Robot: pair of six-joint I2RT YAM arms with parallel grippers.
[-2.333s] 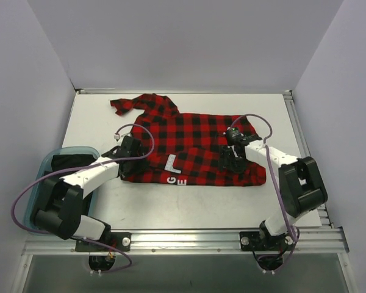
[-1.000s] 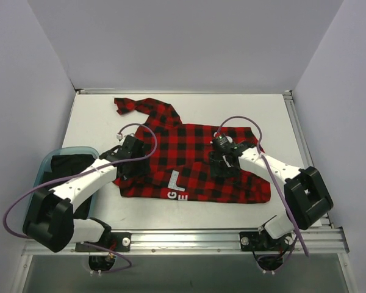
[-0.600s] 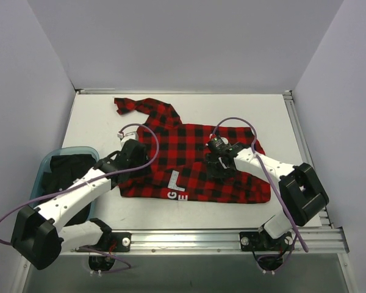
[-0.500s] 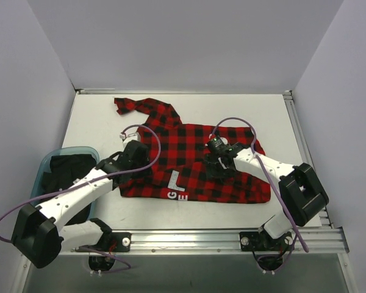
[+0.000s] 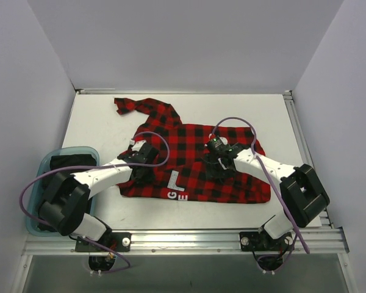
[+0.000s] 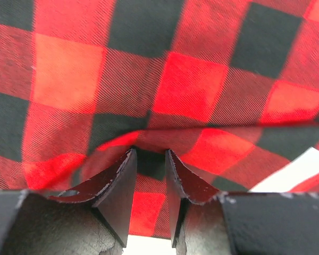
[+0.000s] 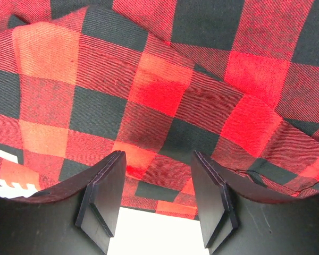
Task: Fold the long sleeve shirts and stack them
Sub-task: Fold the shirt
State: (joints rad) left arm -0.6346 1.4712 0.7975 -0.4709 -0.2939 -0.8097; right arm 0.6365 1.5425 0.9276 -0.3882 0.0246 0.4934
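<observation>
On the tabletop [image 5: 91,122], between the two arms, the red-and-black check shirt [image 5: 189,152] is lying spread out and mostly flat. One sleeve is trailing toward the far left corner, and the white lettering [image 5: 177,183] is sitting by the near hem. Folding looks barely begun — this seems to be the grasping step that sets up the first fold.

The left gripper [image 5: 144,163] is pressing down on the shirt's left part. Its fingers [image 6: 122,180] are drawn close together and are pinching a small raised ridge of cloth. The right gripper [image 5: 215,166] is resting on the cloth toward the middle, its fingers [image 7: 103,191] standing well apart with nothing clamped between them — only flat fabric and a strip of bare tabletop are showing in the gap.

Judging from this, the next move is calling for the right side to take its own pinch. Both arms would then be lifting together and carrying the cloth over evenly, so the fold lands straight.
</observation>
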